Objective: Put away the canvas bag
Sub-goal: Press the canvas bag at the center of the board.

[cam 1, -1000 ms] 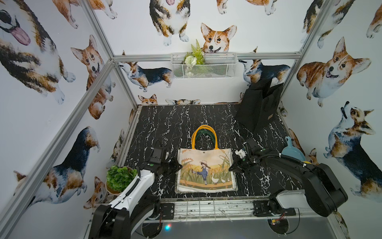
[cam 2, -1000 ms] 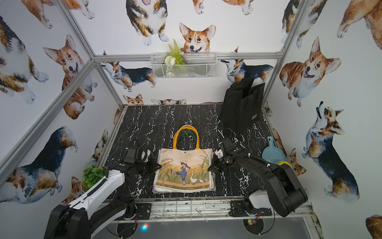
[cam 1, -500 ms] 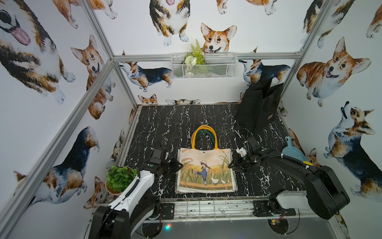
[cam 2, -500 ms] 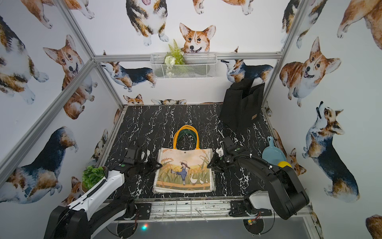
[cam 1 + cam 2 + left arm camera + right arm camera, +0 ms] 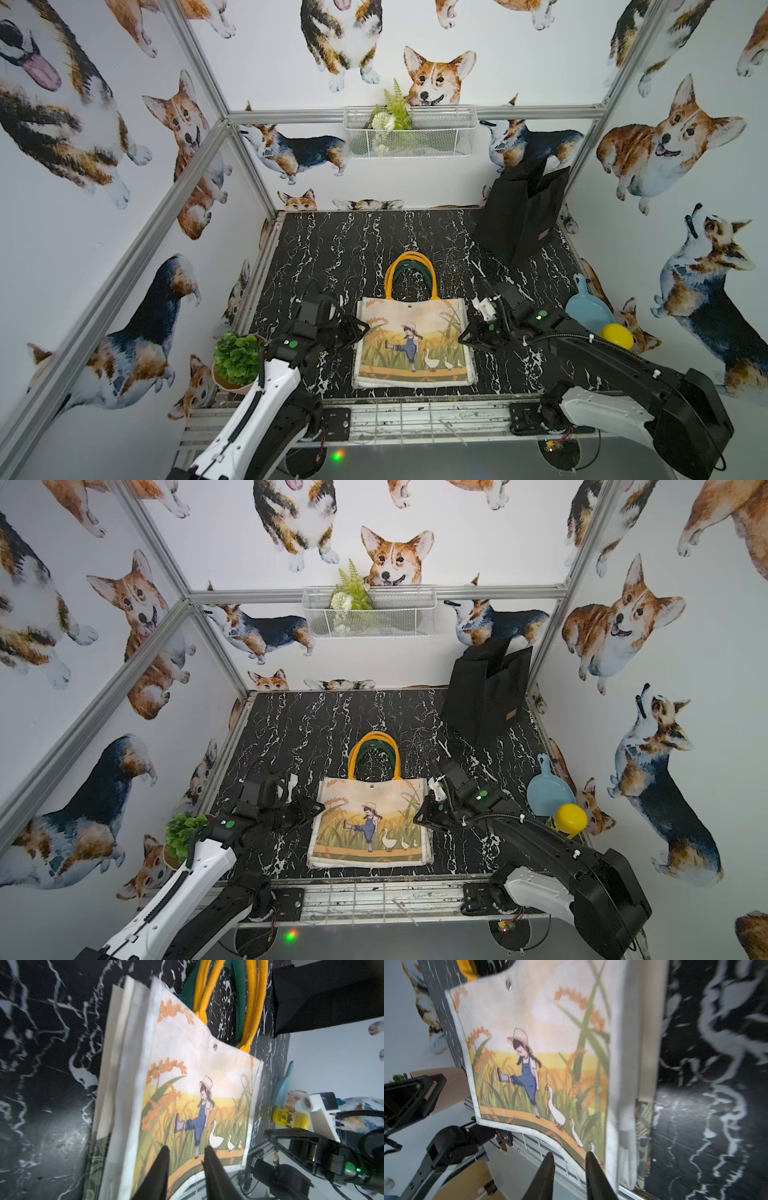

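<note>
Cream printed canvas bag (image 5: 413, 340) flat on black marbled desk (image 5: 353, 249). At its left edge, left hand (image 5: 360, 329); at right edge, right hand (image 5: 462, 337); both slightly parted, empty.

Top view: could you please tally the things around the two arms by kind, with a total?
Bags: 2, the printed canvas bag and the black bag
Plants: 2, the potted plant and the fern
Wire basket: 1
Blue scoop: 1
Yellow bottle: 1
Total: 7
</note>
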### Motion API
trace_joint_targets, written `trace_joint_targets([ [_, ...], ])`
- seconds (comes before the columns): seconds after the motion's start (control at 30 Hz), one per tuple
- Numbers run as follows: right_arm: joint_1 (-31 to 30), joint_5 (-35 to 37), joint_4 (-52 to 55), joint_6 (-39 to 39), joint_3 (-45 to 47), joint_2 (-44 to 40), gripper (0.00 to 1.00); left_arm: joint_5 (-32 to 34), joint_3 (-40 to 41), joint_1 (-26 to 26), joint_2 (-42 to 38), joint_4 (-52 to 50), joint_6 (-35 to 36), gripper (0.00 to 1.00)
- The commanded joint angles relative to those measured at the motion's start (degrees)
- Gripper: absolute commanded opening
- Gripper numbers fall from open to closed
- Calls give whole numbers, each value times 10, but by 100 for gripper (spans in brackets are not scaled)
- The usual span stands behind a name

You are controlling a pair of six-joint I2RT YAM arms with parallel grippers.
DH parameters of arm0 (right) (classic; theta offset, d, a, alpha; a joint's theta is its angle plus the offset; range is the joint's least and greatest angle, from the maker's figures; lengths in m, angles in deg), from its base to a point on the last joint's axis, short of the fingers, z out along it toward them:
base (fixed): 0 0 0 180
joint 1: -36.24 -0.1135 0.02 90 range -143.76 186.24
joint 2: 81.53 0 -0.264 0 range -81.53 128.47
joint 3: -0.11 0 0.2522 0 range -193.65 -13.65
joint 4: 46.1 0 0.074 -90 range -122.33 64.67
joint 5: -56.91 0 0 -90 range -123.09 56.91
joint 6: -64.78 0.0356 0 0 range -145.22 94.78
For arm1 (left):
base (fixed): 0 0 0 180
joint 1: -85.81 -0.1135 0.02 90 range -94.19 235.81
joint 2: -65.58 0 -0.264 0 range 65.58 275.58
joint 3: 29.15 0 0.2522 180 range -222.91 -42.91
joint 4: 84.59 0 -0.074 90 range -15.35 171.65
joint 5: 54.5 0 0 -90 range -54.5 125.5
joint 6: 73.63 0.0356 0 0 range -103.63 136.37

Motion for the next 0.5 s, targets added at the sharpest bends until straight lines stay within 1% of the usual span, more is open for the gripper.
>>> trace_joint_targets([
  [0.0, -89, 31, -107, 73, 5, 46, 28, 35, 52, 108, -50, 53, -125, 10],
  [0.03, -114, 36, -134, 83, 3, 67, 27, 59, 66, 146, -59, 71, -151, 0],
  [0.07, -130, 40, -151, 89, -1, 86, 27, 83, 80, 183, -64, 85, -174, 0],
  [0.13, -163, 45, -178, 101, -14, 122, 26, 122, 92, 239, -55, 103, -199, 0],
  [0.2, -186, 46, -196, 106, -34, 160, 25, 153, 86, 281, -33, 107, -204, 0],
  [0.3, -206, 46, -202, 105, -70, 214, 24, 174, 70, 318, 16, 106, -192, 0],
  [0.4, -209, 37, -215, 107, -80, 253, 23, 178, 82, 324, 45, 118, -190, 0],
  [0.47, -203, 32, -233, 111, -67, 273, 22, 195, 107, 324, 44, 118, -196, 0],
])
